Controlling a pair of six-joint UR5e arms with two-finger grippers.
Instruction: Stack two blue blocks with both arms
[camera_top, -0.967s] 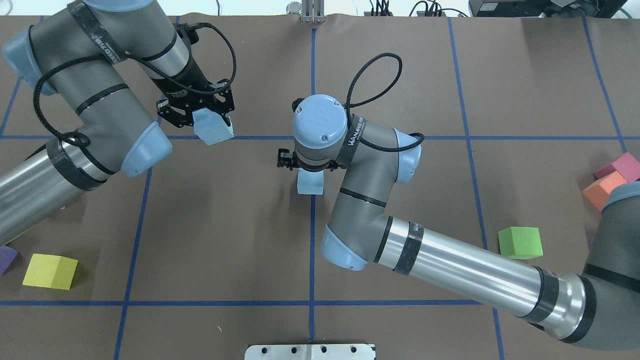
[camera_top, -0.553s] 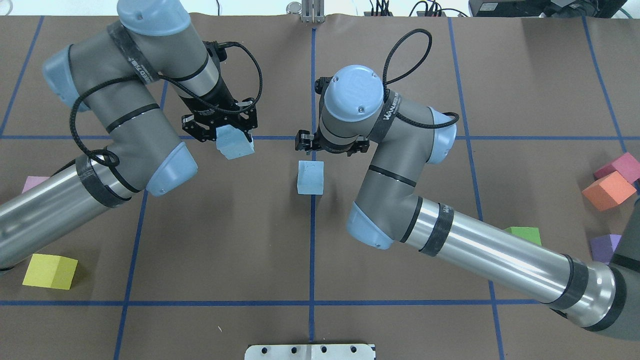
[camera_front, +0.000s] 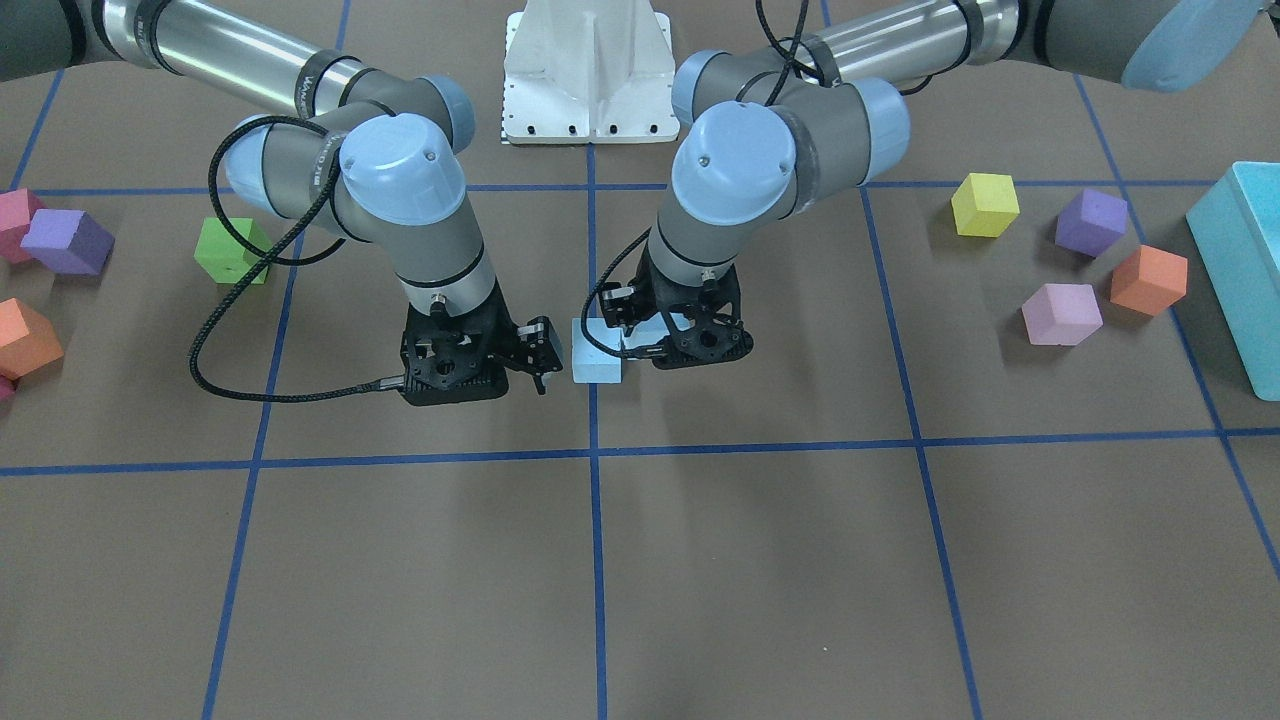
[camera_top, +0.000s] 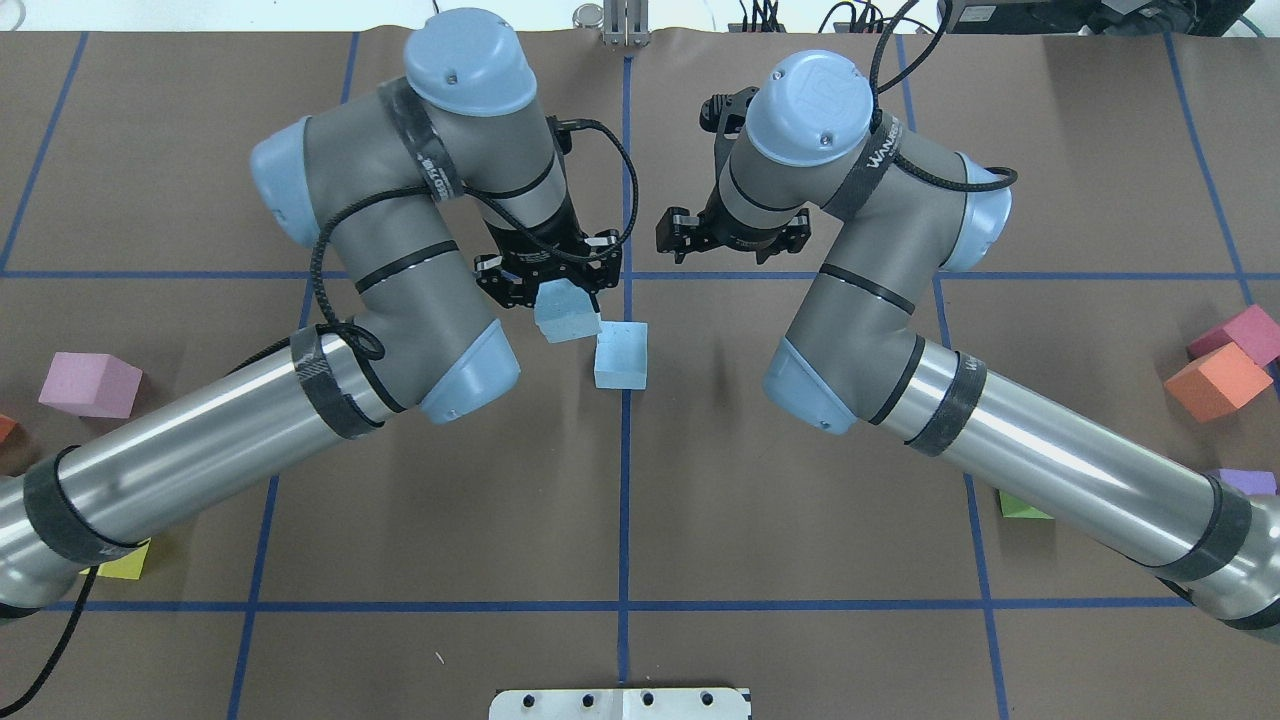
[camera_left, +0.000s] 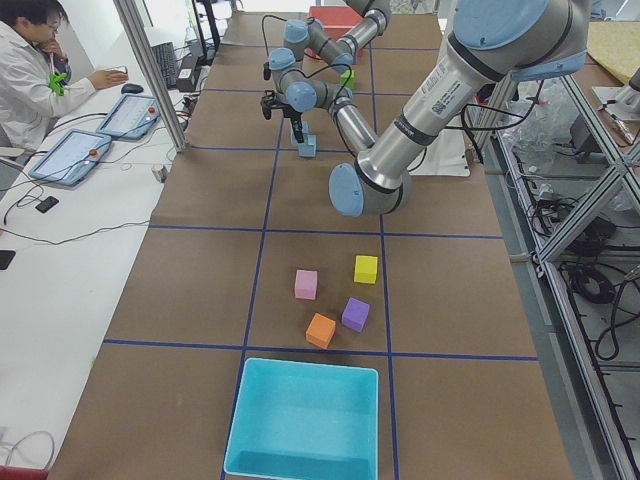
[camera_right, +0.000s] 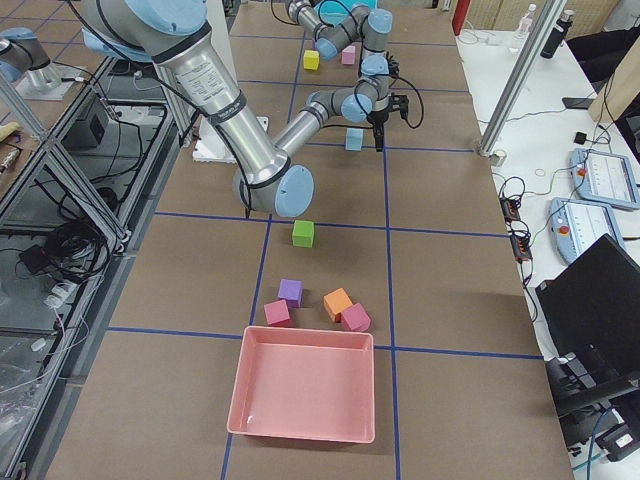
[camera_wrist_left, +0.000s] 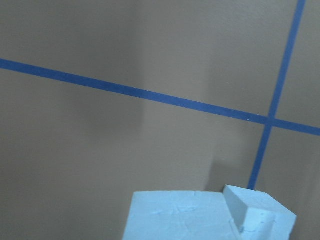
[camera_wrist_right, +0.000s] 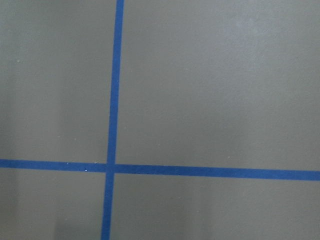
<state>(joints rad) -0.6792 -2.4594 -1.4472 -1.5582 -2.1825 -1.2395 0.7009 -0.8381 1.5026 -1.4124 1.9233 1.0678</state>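
While closed, left fingers (camera_top: 598, 282) on block (camera_top: 566, 320)

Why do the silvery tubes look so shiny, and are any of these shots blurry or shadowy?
Overhead view: light streaks white along the left arm and right arm tubes, with soft shadows on the table. Left wrist view: the held blue block sits close at the bottom edge, slightly soft, a dim shadow band above it. Right wrist view: evenly lit, mildly soft, no glare.
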